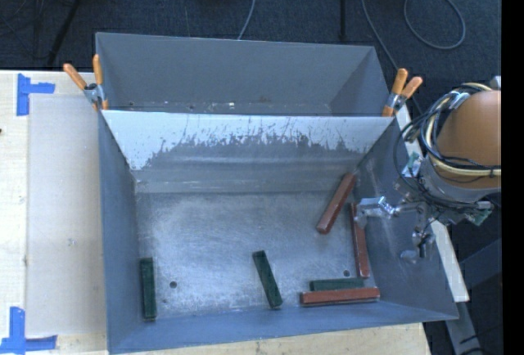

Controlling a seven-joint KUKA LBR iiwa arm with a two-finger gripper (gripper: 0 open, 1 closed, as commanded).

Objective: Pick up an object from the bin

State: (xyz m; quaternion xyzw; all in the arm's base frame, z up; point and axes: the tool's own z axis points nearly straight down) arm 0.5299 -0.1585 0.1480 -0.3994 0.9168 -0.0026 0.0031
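Overall, note the grey bin (pixel 246 157): its sloped walls let loose pieces slide outward, so most lie along the edges. The orange-capped wrist (pixel 471 132) hangs over the right wall, placing the gripper (pixel 385 208) just beside the nearest candidates, a leaning brown stick (pixel 336 204) propped on the slope and a flat brown stick (pixel 360 245) at its foot. You cannot tell whether the gripper is released or clenched. The middle green stick (pixel 267 280) lies well apart.

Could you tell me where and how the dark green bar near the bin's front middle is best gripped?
Probably take the green bar at mid-length, across its narrow width, from straight above: it lies flat, both long sides free.
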